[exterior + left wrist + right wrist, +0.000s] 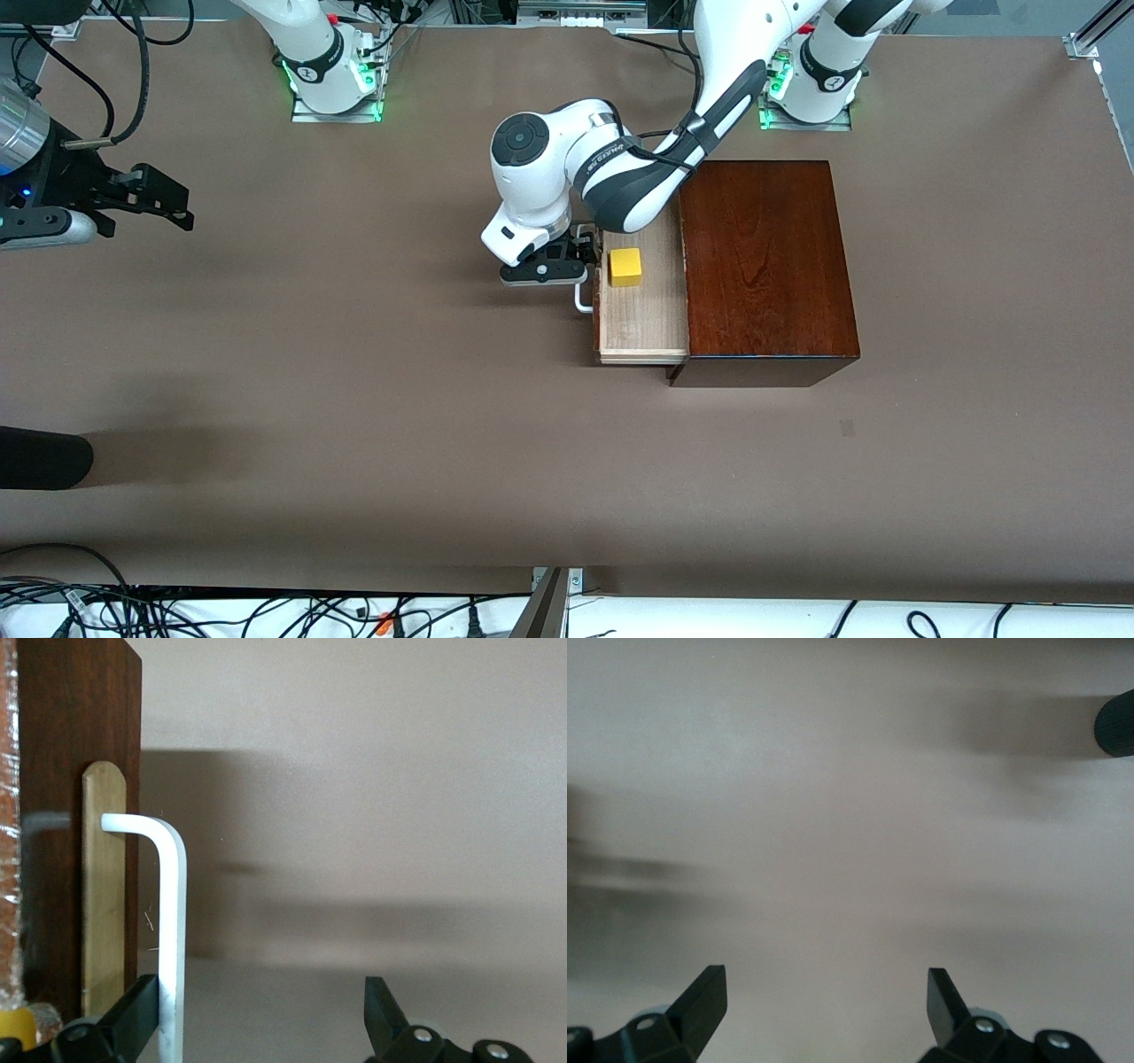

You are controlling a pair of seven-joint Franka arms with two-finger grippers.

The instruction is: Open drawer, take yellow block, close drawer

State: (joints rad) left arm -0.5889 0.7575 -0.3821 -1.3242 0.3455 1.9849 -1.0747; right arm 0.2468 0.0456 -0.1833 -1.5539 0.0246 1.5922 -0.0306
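The drawer [642,319] is pulled out of the dark mahogany box [762,266] toward the right arm's end of the table. The yellow block [625,267] lies in its pale tray, close to the drawer front. My left gripper [580,257] is open at the white bar handle [582,301]. In the left wrist view the handle [173,930] stands just inside one finger [133,1010], and the rest of the left gripper's [261,1001] gap is empty. A sliver of the block [16,1028] shows there. My right gripper [182,206] waits open and empty [826,988] over bare table.
A black rounded object [44,459] lies at the table's edge at the right arm's end, nearer the front camera; it shows in the right wrist view [1116,722]. Cables [266,611] run along the front edge.
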